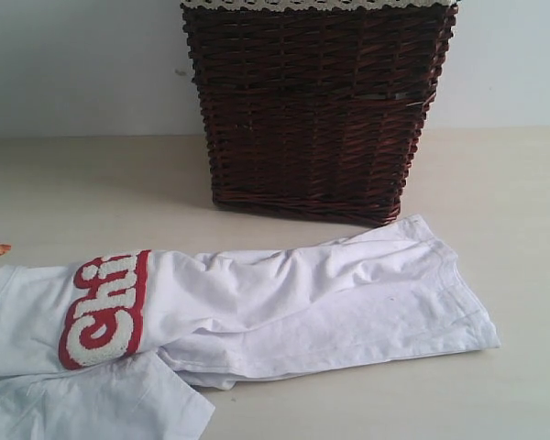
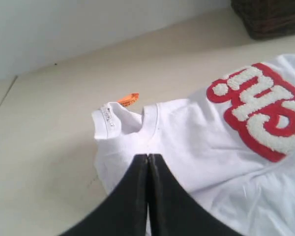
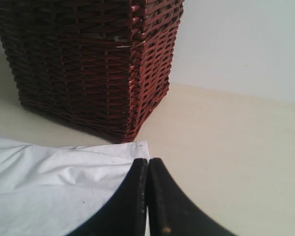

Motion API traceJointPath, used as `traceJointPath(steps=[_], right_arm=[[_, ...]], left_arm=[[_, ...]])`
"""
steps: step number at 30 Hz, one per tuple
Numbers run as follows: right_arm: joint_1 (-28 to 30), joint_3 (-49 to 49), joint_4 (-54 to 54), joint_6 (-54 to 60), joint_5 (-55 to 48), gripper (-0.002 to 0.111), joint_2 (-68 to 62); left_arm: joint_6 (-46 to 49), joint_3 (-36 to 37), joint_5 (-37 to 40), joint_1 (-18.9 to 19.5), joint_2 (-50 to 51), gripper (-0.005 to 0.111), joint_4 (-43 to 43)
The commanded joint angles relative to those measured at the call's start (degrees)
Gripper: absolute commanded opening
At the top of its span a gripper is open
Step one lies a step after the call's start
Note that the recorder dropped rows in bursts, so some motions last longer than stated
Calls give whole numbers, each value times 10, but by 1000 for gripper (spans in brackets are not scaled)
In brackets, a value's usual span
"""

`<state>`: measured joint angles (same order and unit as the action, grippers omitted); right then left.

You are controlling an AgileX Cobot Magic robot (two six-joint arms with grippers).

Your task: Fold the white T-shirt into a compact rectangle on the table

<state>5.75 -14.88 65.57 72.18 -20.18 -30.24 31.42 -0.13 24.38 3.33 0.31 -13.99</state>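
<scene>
The white T-shirt [image 1: 302, 302] lies lengthwise on the table [image 1: 513, 183], folded into a long strip. Its red band [image 1: 105, 310] of white lettering is at the left and its hem at the right. Neither gripper shows in the exterior view. In the left wrist view my left gripper [image 2: 148, 156] is shut with nothing in it, held up on the near side of the ribbed collar [image 2: 123, 120] and orange tag [image 2: 128, 99]. My right gripper [image 3: 148, 160] is shut and empty too, held up short of the hem corner [image 3: 137, 147] of the shirt.
A dark brown wicker basket [image 1: 316, 110] stands at the back of the table against the pale wall, its front corner close to the shirt's hem. In the right wrist view the basket [image 3: 88, 64] rises just beyond the hem. Bare tabletop [image 3: 226, 147] lies beside that corner.
</scene>
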Motion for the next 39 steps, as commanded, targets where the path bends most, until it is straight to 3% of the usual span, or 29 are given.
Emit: traceJointPath(steps=[1, 7, 13, 18, 28, 35, 39], right_arm=[[2, -4, -1, -4, -1, 0, 2], [2, -4, -1, -4, -1, 0, 2], [2, -4, 0, -4, -7, 0, 2], [2, -4, 0, -4, -9, 0, 2], [2, -4, 15, 158, -81, 0, -35], [2, -19, 3, 347, 41, 0, -224], [2, -87, -28, 332, -49, 0, -347]], left_arm=[[-2, 1, -23, 2, -3, 0, -3], [-3, 1, -18, 2, -3, 0, -27], [-28, 1, -1, 2, -3, 0, -267], [-27, 1, -17, 2, -3, 0, -162], [-27, 1, -18, 2, -3, 0, -158], [-27, 1, -18, 2, -3, 0, -158], [-27, 1, -18, 2, -3, 0, -158]])
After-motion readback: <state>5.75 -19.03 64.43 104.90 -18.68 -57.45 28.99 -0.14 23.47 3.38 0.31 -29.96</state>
